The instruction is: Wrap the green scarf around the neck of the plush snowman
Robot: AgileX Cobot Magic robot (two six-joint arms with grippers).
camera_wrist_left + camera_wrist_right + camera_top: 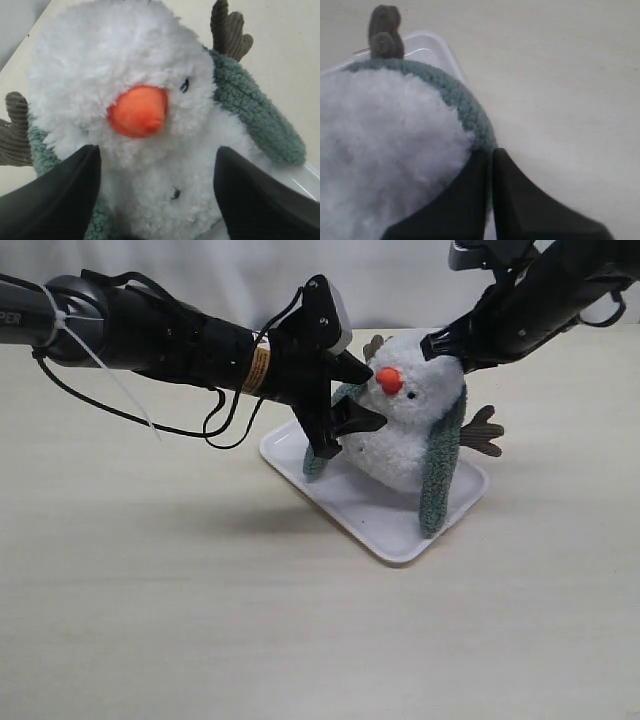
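The plush snowman (pixel 410 430) stands upright on the white tray (pixel 352 502), its orange nose facing the left arm. The green scarf (pixel 440 468) lies behind its neck; one end hangs down its right side onto the tray, while the other end (pixel 316 462) drops behind the left fingers. My left gripper (pixel 378 397) is open in front of the snowman's face and chest (pixel 150 175), one finger on each side (pixel 157 155). My right gripper (pixel 445 346) sits behind the head, shut, with the scarf (pixel 457 97) at its fingertips (pixel 491 151).
Brown twig arms stick out on both sides of the snowman (pixel 484 430) (pixel 374 344). The tray's rim (pixel 436 44) lies well below the right gripper. Pale tabletop (pixel 200 600) surrounds the tray, and a light wall runs along the back.
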